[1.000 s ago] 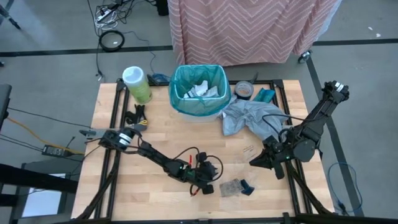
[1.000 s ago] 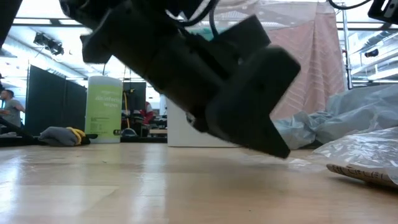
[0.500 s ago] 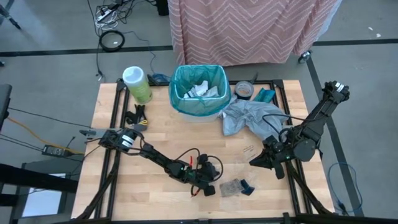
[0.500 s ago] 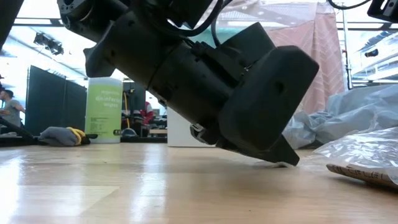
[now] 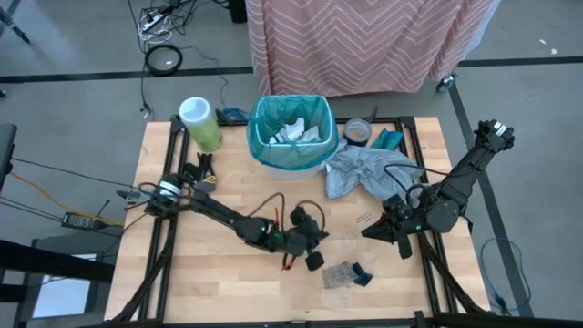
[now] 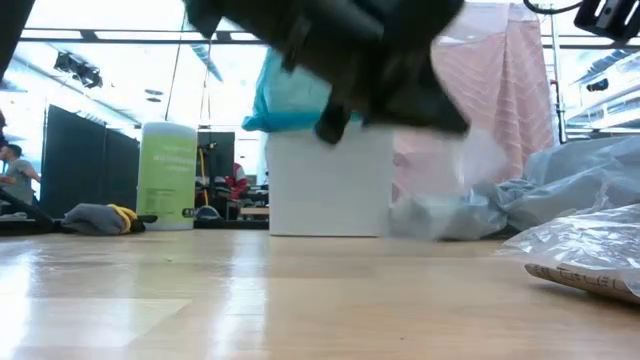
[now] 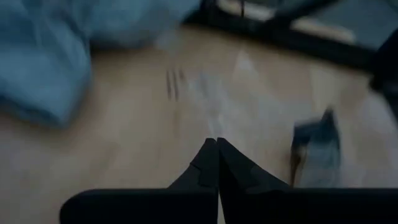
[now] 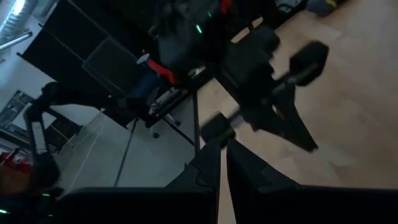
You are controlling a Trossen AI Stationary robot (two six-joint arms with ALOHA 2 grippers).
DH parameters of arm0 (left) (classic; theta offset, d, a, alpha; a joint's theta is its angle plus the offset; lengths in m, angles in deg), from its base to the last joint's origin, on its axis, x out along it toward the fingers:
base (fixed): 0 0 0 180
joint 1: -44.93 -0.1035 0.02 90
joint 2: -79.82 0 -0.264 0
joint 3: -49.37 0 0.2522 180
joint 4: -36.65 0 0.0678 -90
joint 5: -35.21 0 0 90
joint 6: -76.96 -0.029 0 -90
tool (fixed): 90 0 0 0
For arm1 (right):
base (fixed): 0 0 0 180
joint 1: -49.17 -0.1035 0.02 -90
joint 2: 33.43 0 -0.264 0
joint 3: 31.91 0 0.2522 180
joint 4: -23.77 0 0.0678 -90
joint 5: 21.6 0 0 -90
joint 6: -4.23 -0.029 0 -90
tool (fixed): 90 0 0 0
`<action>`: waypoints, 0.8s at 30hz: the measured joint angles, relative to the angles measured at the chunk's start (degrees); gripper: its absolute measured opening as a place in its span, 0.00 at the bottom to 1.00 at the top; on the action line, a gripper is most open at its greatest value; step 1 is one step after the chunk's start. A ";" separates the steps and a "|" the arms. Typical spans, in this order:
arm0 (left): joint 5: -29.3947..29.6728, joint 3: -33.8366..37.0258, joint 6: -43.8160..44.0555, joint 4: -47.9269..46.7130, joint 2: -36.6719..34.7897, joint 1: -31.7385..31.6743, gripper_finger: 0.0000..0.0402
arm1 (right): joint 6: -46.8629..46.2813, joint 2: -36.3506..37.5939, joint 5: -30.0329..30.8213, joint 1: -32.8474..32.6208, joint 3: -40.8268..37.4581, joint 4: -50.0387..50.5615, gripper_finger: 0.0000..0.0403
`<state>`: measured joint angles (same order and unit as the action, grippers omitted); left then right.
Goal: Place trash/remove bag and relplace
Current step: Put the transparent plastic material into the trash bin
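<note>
A white bin [image 5: 290, 162] lined with the teal bag [image 5: 314, 114] stands at the table's far middle, with white paper inside. On the near table lies trash: a clear packet with brown bits [image 5: 340, 273] and a dark blue scrap [image 5: 362, 271]. My left gripper [image 5: 316, 261] hovers just left of them, shut, with a blurred clear plastic scrap [image 7: 239, 99] at its tips. My right gripper [image 5: 367, 233] waits shut and empty to the right, above the table. My left gripper [image 7: 217, 142] seems to pinch the near edge of the clear plastic scrap [image 7: 225, 127] between its two shut fingertips. The fingers slant down toward the table's right. The scrap [image 6: 472, 165] hangs clear of the table; blur hides which part is gripped.
A pale grey plastic bag [image 5: 364, 171] lies crumpled right of the bin. A green wipes canister [image 5: 200, 123] stands at the far left, a tape roll [image 5: 357, 132] beside the bin, a black tool [image 5: 199, 171] near the left edge. Bare wood lies along the near left.
My left gripper has risen off the table top beside the trash; in the low view it has lifted almost out of the picture's top. The clear scrap that lay under its tips has gone up with it. The packet and the blue scrap have stayed put.
</note>
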<state>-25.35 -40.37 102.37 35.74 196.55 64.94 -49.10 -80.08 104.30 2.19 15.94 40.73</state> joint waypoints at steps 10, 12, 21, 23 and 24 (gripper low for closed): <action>5.93 -11.28 -16.26 -2.79 -11.30 -6.15 0.00 | 3.73 0.00 0.01 1.03 0.00 -0.44 0.05; 7.98 -14.48 -21.44 -3.57 -12.07 -7.52 0.00 | 4.42 0.00 0.02 1.05 0.00 -0.48 0.05; 11.50 -29.63 -32.81 -19.65 -12.94 -17.64 0.00 | 5.60 0.00 -0.02 1.05 0.00 -0.81 0.05; 11.42 -31.15 -32.63 -23.97 -12.98 -19.99 0.00 | 5.80 0.00 -0.02 1.05 0.00 -0.83 0.05; 11.44 -31.52 -32.47 -26.24 -12.99 -21.12 0.00 | 5.82 0.00 -0.02 1.05 0.00 -0.87 0.05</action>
<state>-13.91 -71.89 69.89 9.50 183.56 43.81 -43.28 -80.08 104.28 3.24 15.94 39.87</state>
